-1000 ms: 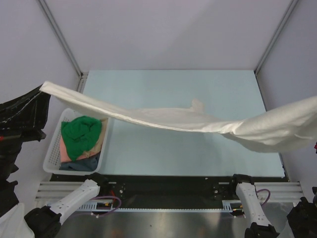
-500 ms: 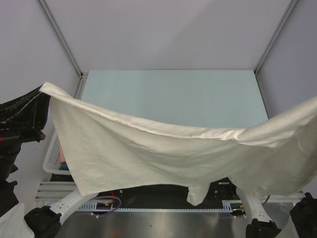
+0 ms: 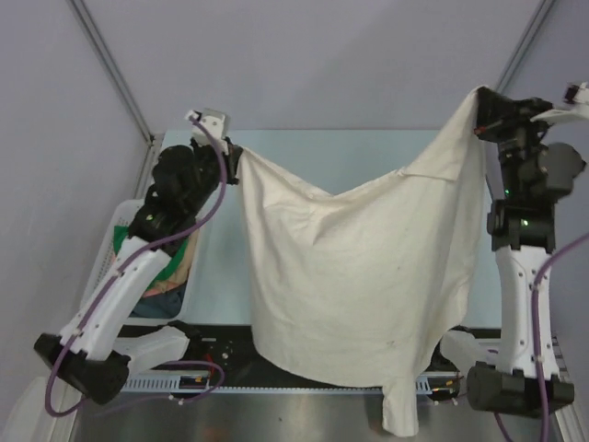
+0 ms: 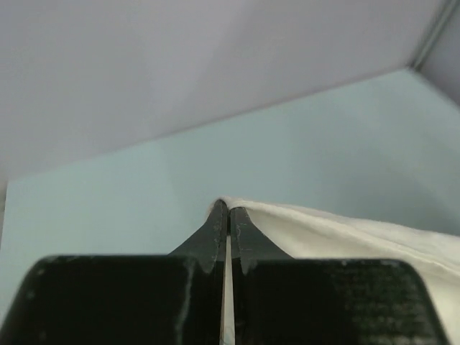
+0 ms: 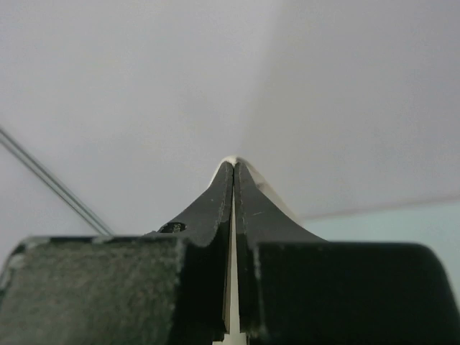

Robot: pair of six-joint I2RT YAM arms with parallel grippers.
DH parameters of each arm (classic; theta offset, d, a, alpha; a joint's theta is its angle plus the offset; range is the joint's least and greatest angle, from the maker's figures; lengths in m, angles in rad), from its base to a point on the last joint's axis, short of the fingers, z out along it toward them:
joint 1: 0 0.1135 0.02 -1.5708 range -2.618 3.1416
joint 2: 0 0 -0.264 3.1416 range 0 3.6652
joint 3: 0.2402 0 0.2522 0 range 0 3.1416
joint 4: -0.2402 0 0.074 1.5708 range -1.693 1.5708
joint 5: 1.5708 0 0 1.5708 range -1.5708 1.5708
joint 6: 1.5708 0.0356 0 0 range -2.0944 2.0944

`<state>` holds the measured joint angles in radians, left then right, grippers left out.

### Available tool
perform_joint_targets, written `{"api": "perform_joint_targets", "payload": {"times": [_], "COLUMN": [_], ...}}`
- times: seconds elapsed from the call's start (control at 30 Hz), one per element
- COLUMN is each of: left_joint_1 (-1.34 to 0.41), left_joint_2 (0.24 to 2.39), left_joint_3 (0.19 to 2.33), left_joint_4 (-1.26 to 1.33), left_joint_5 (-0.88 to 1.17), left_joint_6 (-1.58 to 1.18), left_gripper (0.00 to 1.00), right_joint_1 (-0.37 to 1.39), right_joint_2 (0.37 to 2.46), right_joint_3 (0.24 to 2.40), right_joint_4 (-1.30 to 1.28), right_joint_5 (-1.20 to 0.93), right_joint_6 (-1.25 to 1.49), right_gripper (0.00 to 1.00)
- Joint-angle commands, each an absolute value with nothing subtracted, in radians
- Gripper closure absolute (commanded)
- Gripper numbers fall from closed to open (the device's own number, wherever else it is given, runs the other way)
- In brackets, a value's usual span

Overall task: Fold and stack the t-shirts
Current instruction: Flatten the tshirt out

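Two aluminium posts (image 3: 110, 66), grey walls (image 3: 322, 55), pale blue tabletop (image 3: 350, 152) behind cream t-shirt (image 3: 350, 276).

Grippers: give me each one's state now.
Left gripper: shut on the cream t-shirt.
Right gripper: shut on the cream t-shirt too.

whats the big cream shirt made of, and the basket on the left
Cream t-shirt: soft matte cloth, probably cotton knit; it sags between its held corners and hangs in loose folds. Basket: likely white moulded plastic, judging by its stiff lattice wall, though only partly in view.
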<state>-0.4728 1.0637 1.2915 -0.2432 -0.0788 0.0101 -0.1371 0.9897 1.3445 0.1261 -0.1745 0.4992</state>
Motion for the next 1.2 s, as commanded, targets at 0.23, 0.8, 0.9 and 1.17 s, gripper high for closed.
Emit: {"api": "perform_joint_targets", "payload": {"times": [0.23,0.8,0.9,1.17], "left_joint_1": [-0.37,-0.255,-0.238,-0.216], "left_joint_2": [1.658,2.328,2.338,2.353], "left_joint_3": [1.28,2.052,2.065,2.072], "left_joint_4": [-0.035,-0.429,-0.4,-0.423], "left_joint_5": [-0.253,-0.267,-0.157,-0.256], "left_joint_6": [-0.032,-0.074,-0.043,-0.026], "left_gripper": [1.0,1.0,1.0,1.0], "right_joint_1": [-0.141,-0.158,-0.156,-0.14], "right_joint_2": [1.44,2.137,2.207,2.287], "right_joint_3": [1.133,1.747,1.859,1.985], "right_joint_4": [0.347,0.075,0.045,0.005], "right_joint_5": [-0.224,-0.347,-0.359,-0.351], "right_joint_6": [0.448,0.41,0.408,0.429], "right_gripper": [1.0,1.0,1.0,1.0]}}
